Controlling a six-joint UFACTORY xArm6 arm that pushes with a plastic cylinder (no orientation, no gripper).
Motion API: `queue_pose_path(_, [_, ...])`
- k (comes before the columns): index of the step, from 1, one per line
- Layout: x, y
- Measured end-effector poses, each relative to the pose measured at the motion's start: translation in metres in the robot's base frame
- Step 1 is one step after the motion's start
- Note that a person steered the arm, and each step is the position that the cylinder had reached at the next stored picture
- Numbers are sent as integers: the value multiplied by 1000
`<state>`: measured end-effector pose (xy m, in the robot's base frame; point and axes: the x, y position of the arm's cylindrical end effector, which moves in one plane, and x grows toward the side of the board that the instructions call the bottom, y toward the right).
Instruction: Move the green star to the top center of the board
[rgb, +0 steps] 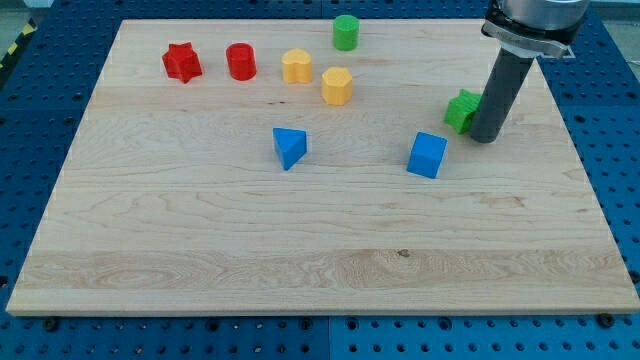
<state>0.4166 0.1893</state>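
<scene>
The green star (462, 108) lies at the view's right, in the upper half of the wooden board (200, 250). My tip (484, 138) rests on the board right against the star's right side, and the rod hides part of the star. A green cylinder (345, 32) stands at the top centre of the board, well to the left of the star.
A blue cube (427, 155) sits just below and left of the tip. A blue triangular block (289, 147) lies mid-board. A yellow heart (296, 66) and yellow hexagon (337, 86) sit left of the star. A red star (181, 62) and red cylinder (241, 61) are at the upper left.
</scene>
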Motion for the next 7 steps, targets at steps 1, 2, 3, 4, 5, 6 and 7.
queue_pose_path(1, [-16,-2])
queue_pose_path(2, [-29,-7])
queue_pose_path(3, [-43,-19])
queue_pose_path(4, [-73,-32])
queue_pose_path(5, [-106,-44])
queue_pose_path(6, [-128,-45])
queue_pose_path(7, [-129,-45])
